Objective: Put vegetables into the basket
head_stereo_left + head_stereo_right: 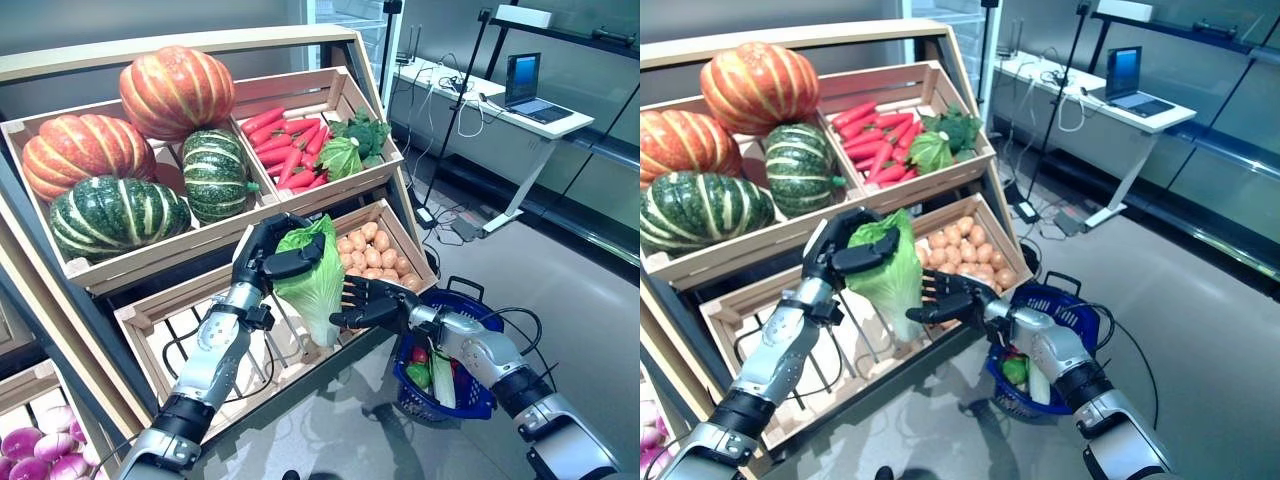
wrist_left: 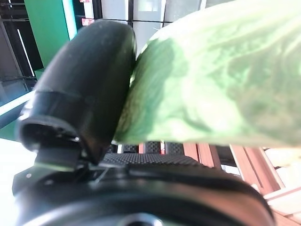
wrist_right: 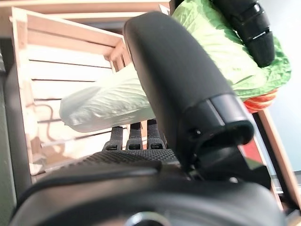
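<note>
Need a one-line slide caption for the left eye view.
Left hand grips a cabbage while right hand reaches its base, blue basket below.

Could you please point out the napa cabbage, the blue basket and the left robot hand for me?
napa cabbage [image 1: 318,285], left eye view, on its green leafy middle.
blue basket [image 1: 478,404], left eye view, on its rim's near right side.
left robot hand [image 1: 268,252], left eye view, on the palm beside the curled fingers.

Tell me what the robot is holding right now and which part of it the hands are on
A napa cabbage. The left hand grips its green leafy top; the right hand is open, fingers against its pale lower stalk, above the lower crate.
</note>
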